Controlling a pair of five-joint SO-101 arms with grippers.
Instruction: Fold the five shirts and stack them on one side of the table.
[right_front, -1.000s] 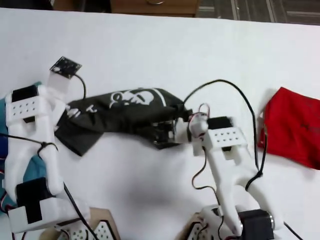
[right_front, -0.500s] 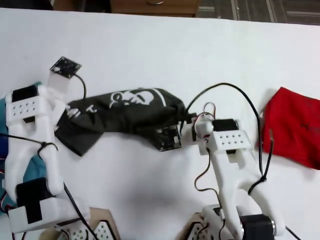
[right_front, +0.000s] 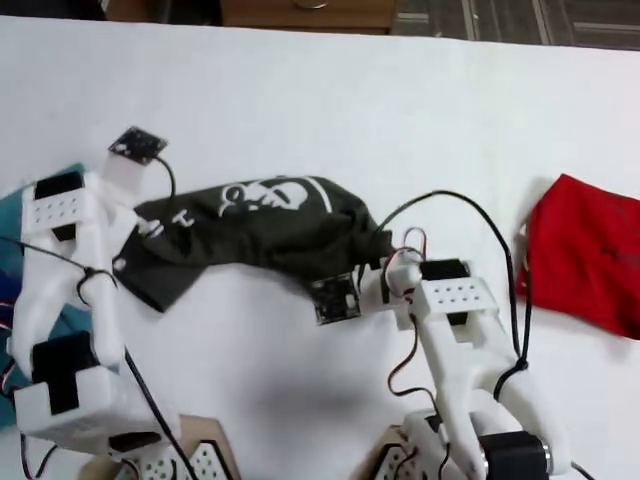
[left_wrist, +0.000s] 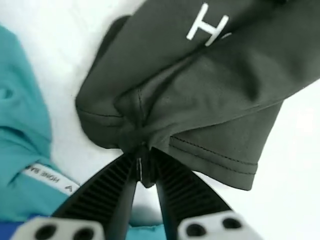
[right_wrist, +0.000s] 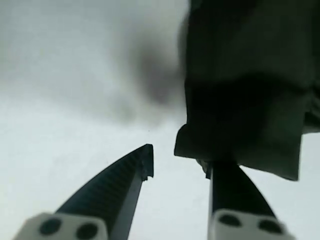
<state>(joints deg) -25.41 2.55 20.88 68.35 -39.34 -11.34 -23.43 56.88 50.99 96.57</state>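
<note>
A black shirt (right_front: 250, 228) with a white print lies bunched across the middle of the table. My left gripper (right_front: 127, 262) sits at its left end, and the left wrist view shows this gripper (left_wrist: 142, 169) shut on a pinched fold of the black shirt (left_wrist: 200, 95). At the shirt's right end, my right gripper (right_front: 368, 272) is open. In the right wrist view the gripper (right_wrist: 180, 167) has one finger under the edge of the black shirt (right_wrist: 250, 90) and the other over bare table.
A red shirt (right_front: 590, 255) lies at the right edge of the white table (right_front: 330, 100). A teal shirt (right_front: 12, 215) lies under the left arm, and its label shows beside the left gripper (left_wrist: 22, 140). Cables loop over the right arm.
The right gripper has moved only slightly and is still at the black shirt's right end. The left arm has shifted slightly, tugging the shirt's left end with it.
</note>
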